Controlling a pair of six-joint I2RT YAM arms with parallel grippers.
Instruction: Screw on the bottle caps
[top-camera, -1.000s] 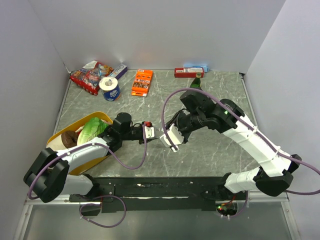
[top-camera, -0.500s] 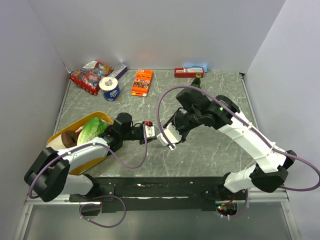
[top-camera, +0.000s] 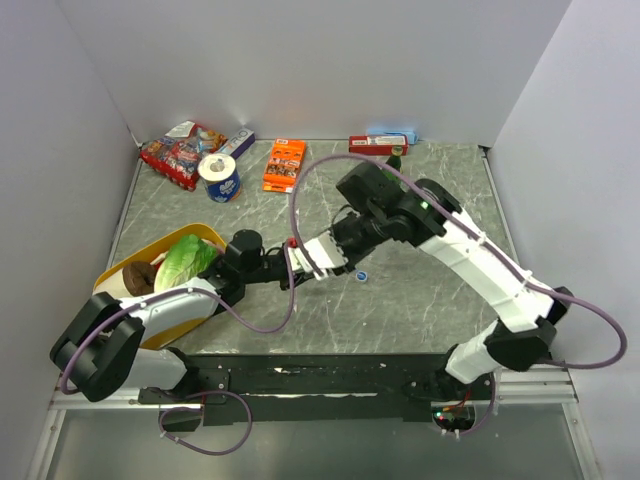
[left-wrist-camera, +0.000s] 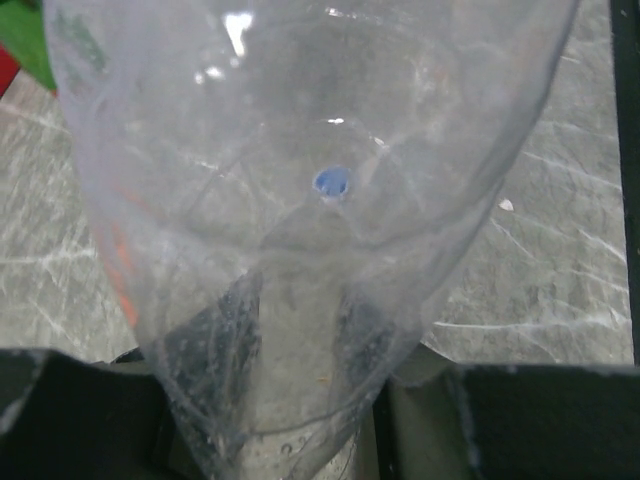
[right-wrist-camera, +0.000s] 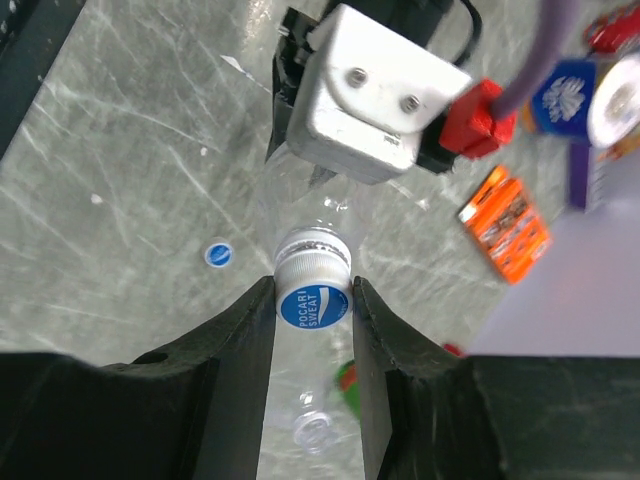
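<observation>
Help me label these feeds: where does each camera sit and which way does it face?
Top external: above and behind the bases, looking down on the table; both arms show.
Left wrist: on the left pincer, looking forward through the clear bottle it clamps; dark fingers at bottom.
Right wrist: looking past the right pincer closed on the blue cap at the bottle's neck.
Shared: top and right wrist both show the loose cap on the table.

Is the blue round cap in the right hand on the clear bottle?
On: the blue round cap sits atop the clear bottle's white neck ring. Whether screwed tight, cannot tell.
</observation>
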